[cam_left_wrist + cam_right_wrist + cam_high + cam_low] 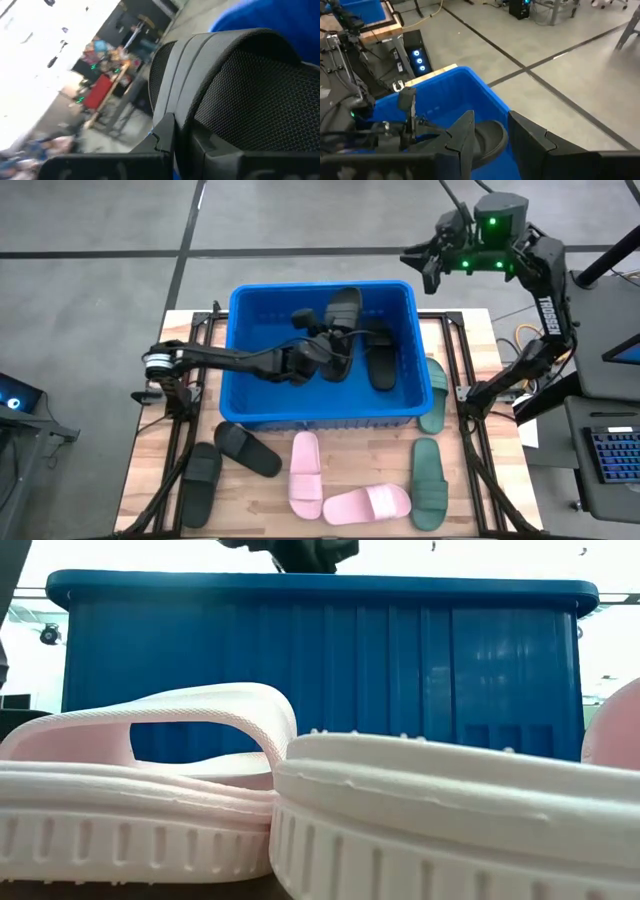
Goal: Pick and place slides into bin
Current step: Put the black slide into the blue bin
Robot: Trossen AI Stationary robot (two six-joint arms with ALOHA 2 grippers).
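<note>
1. Inside the blue bin [245, 395], over its middle, the left hand [322, 352] reaches in from the bin's left wall; its fingers are closed on a black slide [240, 95], whose mesh strap fills the left wrist view just ahead of the fingers.
2. Just beside that hand, another black slide [345, 307] lies on the bin floor toward the right wall, long axis running front to back.
3. Above the bin's far right corner, the right hand [432, 258] hovers outside the rim; its fingers [465, 132] stand partly apart with nothing between them, and the left hand's slide shows beyond them.
4. Six slides lie on the worktop [150, 470] outside the bin, all nearer the front edge than either hand.
5. Front left: two black slides [200, 483], [247, 448]; these lie on the left hand's side.
6. Front centre: two pink slides [305, 473], [367, 503], one lengthwise front to back, one crosswise; in the low view they block the lower part of the bin's front wall.
7. Right of the bin: two dark green slides [435, 395], [428, 480], long axes front to back; these lie on the right hand's side, below and in front of it.
8. Judged next: the left hand lets go of its slide, which is already over the bin floor; the green pair falls to the right hand.
</note>
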